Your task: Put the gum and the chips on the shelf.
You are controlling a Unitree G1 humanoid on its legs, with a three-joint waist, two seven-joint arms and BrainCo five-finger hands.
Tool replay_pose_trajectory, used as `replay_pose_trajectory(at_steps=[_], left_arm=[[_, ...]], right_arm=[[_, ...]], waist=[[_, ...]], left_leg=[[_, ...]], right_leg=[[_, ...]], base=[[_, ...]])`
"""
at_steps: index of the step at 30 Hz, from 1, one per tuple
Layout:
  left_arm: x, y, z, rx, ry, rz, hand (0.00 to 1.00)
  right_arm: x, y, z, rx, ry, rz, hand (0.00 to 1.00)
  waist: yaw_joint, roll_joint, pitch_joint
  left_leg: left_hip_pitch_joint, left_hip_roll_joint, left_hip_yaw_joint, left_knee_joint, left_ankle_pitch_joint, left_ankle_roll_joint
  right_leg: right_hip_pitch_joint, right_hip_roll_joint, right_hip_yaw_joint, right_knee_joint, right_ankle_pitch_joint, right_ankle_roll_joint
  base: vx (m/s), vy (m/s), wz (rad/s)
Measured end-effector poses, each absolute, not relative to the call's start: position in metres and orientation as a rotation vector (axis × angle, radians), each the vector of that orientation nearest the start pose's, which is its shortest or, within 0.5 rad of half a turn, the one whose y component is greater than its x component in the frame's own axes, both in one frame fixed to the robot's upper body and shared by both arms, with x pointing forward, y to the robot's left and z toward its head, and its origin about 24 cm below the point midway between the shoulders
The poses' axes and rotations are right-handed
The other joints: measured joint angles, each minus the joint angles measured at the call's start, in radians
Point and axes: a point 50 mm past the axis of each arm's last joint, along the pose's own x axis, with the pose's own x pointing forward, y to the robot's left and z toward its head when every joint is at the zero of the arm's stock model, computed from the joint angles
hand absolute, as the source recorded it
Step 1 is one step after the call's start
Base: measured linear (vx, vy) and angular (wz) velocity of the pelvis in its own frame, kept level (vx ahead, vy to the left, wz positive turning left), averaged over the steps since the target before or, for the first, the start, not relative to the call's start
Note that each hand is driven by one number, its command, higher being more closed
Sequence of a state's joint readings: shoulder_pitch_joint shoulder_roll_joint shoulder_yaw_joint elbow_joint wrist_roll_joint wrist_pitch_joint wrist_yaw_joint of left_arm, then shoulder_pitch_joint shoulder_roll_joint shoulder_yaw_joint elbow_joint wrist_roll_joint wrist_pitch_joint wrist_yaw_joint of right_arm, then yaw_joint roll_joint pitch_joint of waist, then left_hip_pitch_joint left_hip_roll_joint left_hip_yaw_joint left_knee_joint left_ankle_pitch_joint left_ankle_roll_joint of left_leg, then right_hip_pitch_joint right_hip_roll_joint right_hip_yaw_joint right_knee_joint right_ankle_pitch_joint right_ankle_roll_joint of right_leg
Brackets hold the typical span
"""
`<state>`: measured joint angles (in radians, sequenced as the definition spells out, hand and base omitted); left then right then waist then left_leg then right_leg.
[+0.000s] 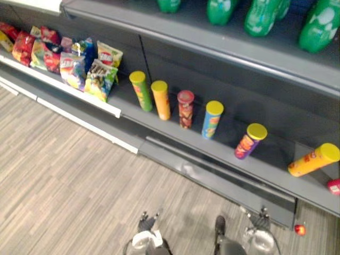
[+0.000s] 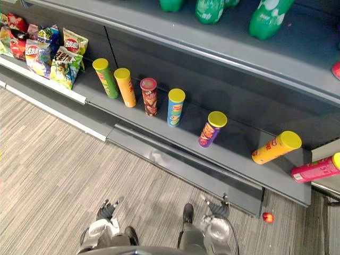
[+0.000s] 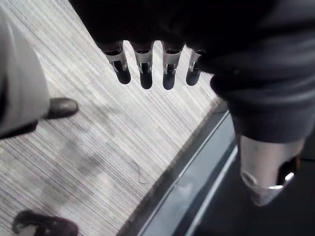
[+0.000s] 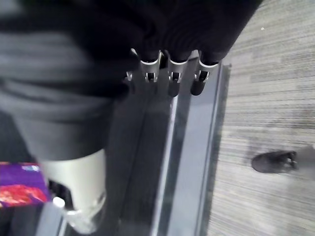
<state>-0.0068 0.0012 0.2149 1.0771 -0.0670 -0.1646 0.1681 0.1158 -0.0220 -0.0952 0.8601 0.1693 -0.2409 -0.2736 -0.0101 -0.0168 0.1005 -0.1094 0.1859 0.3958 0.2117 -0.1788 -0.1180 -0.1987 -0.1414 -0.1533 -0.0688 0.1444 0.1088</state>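
Head views: chip cans (image 2: 176, 109) sit on the shelf (image 2: 239, 153), well ahead of the low left hand (image 2: 108, 210) and right hand (image 2: 217, 207). Left wrist view: fingers (image 3: 145, 73) straight, apart, holding nothing. Right wrist view: fingers (image 4: 173, 81) straight, empty, purple can (image 4: 17, 189) just beside the thumb.

Under the upper shelf (image 2: 159, 32), chip cans (image 2: 175, 108) stand spaced along the lower shelf (image 2: 240, 150). The widest gap lies between the purple can (image 2: 211, 130) and the orange can (image 2: 275, 147), toward the right end. Snack bags (image 2: 53, 53) crowd the left end.

Matt metal shelf (image 2: 239, 151), glossy chip bags (image 1: 85, 66) (crinkly foil), streaked matt floor (image 1: 64, 180)
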Motion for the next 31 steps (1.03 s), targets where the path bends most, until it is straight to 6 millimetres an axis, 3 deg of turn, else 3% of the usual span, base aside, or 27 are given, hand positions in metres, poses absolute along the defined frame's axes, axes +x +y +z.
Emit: replay_pose_trajectory(at_steps=[3,9,18,31], left_arm=[[0.109,0.198,-0.155,-0.062,0.96,0.372,0.0],[0.084,0.208,-0.162,-0.113,1.032,0.437,0.0],[0.064,0.202,-0.169,-0.283,1.09,0.528,0.0],[0.058,0.198,-0.171,-0.249,1.128,0.473,0.0]], right_arm=[[0.098,-0.195,-0.153,0.126,0.909,-0.4,0.0],[0.085,-0.2,-0.161,0.204,0.978,-0.395,0.0],[0.045,-0.208,-0.171,0.4,1.094,-0.614,0.0],[0.033,-0.207,-0.173,0.382,1.147,-0.61,0.0]], waist=[[-0.003,-0.007,-0.026],[-0.004,-0.012,-0.049],[-0.008,-0.005,-0.089],[-0.014,-0.002,-0.123]], left_leg=[[0.032,-0.015,-0.005,-0.032,0.007,0.0],[0.097,-0.032,-0.027,-0.081,0.017,0.003],[0.17,-0.063,-0.024,-0.188,0.061,0.005],[0.195,-0.069,-0.026,-0.213,0.071,0.006]], right_leg=[[0.037,-0.003,-0.001,-0.032,0.008,0.004],[0.082,-0.007,0.003,-0.036,0.01,0.003],[0.108,-0.021,-0.002,-0.036,0.007,0.001],[0.118,-0.02,-0.005,-0.037,0.006,0.001]], base=[[0.01,-0.004,0.04],[-0.02,-0.009,-0.01],[-0.01,-0.003,0.0],[0.0,0.0,0.0]])
